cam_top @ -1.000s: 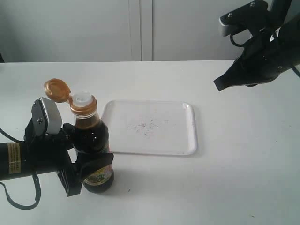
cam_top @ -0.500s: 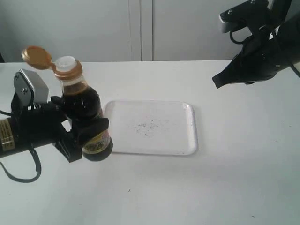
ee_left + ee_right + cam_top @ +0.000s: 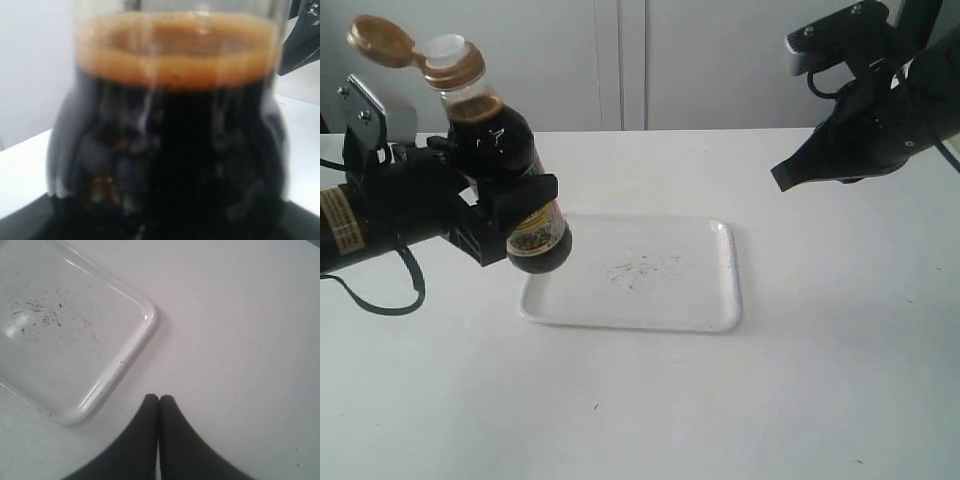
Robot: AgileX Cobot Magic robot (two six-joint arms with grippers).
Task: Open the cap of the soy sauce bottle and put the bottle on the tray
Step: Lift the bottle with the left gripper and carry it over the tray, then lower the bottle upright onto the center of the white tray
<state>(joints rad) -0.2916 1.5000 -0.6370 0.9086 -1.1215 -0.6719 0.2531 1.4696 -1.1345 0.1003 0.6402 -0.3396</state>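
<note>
Bottle in the air, cap flipped open!
The left tool [image 3: 505,225] clamps the bottle [image 3: 505,170] above the tray's [image 3: 725,290] left edge; the right tool [image 3: 159,405] hangs pressed together, well apart.

We are viewing a plain white table [image 3: 800,400] that is filling the lower part of the exterior view, its far edge running straight across the scene. A pale grey-white wall [image 3: 720,60] is standing behind that edge. We are seeing narrow vertical seams [image 3: 621,60] dividing the wall into flat panels near the middle. Soft, even light is falling over the tabletop, casting only faint shadows. In the right wrist view, we are seeing the same white surface with a few tiny dark specks.
</note>
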